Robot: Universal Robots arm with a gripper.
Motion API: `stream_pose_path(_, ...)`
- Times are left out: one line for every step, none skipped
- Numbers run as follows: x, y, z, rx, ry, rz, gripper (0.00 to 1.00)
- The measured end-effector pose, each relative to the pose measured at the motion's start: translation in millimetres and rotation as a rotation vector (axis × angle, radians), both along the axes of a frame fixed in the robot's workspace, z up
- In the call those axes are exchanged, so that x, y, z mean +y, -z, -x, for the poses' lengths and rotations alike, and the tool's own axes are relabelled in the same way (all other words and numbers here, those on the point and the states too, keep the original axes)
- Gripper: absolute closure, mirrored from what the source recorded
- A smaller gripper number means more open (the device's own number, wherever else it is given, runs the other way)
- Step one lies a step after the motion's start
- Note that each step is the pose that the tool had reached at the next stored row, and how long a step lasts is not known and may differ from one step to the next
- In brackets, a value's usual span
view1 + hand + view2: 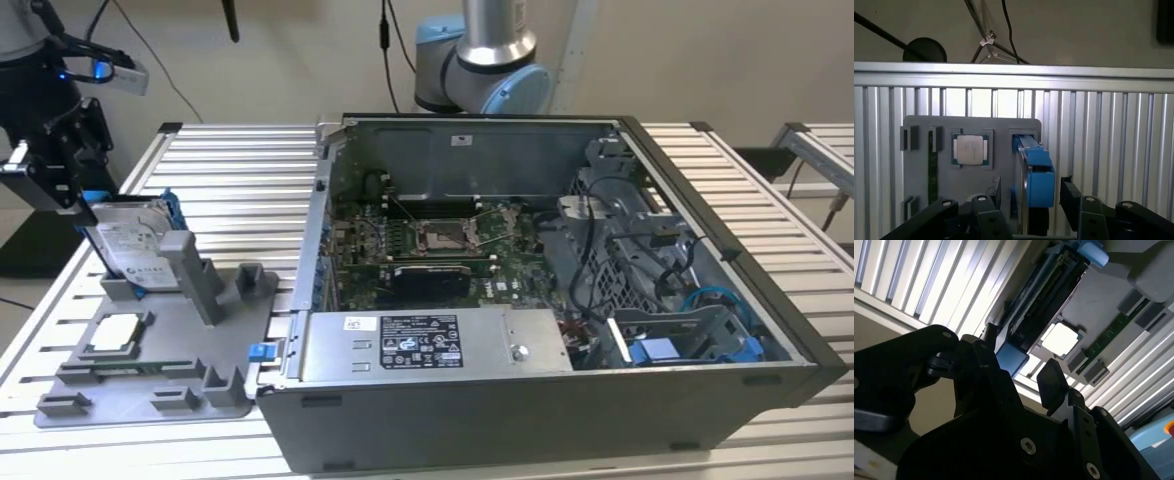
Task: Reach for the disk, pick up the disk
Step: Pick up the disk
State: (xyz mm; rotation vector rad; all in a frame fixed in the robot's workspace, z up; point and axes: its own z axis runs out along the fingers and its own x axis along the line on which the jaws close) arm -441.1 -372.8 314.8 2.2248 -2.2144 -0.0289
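Observation:
The disk [134, 240] stands on edge, leaning, in a slot of the grey holder plate [174, 395] at the exterior view's left. It is silver with a white label and a blue frame. My gripper [83, 200] hangs at the disk's upper end. In the first wrist view my gripper [1031, 195] is open, and its black fingers [1069, 197] stand on either side of the blue-framed edge of the disk [1036, 172], with gaps on both sides. The second wrist view shows the same blue edge of the disk [1011, 360] between the fingers of my gripper [1016, 367].
A small square silver chip [114, 330] and a green memory stick [134, 366] lie on the holder plate. An open computer case [534, 300] takes up the middle of the slatted metal table [240, 190]. The arm's base [481, 70] stands behind the case.

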Motion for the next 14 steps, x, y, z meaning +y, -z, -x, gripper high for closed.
stream_pose_path(0.0, 0.1, 0.0, 0.0002, 0.000, 0.0001, 0.00)
stream_pose_path(0.0, 0.1, 0.0, 0.0002, 0.000, 0.0001, 0.00)
stream_pose_path(0.0, 0.3, 0.0, 0.0001, 0.000, 0.0000, 0.00)
stream_pose_path(0.0, 0.5, 0.0, 0.0000, 0.000, 0.0000, 0.00)
stream_pose_path(0.0, 0.5, 0.0, 0.0001, 0.000, 0.0000, 0.00)
stream_pose_path(0.0, 0.5, 0.0, 0.0000, 0.000, 0.0000, 0.00)
stream_pose_path(0.0, 0.6, 0.0, 0.0000, 0.000, 0.0000, 0.00)
stream_pose_path(0.0, 0.6, 0.0, 0.0001, 0.000, 0.0000, 0.00)
stream_pose_path(0.0, 0.6, 0.0, 0.0001, 0.000, 0.0000, 0.00)
stream_pose_path(0.0, 0.7, 0.0, 0.0001, 0.000, 0.0000, 0.00)
stream_pose_path(0.0, 0.8, 0.0, 0.0000, 0.000, 0.0000, 0.00)
stream_pose_path(0.0, 1.1, -0.1, -0.0001, 0.000, -0.0001, 0.00)
stream_pose_path(0.0, 1.6, -0.1, -0.0003, 0.000, -0.0002, 0.00)
stream_pose_path(0.0, 2.3, 0.0, -0.0003, 0.000, -0.0001, 0.00)
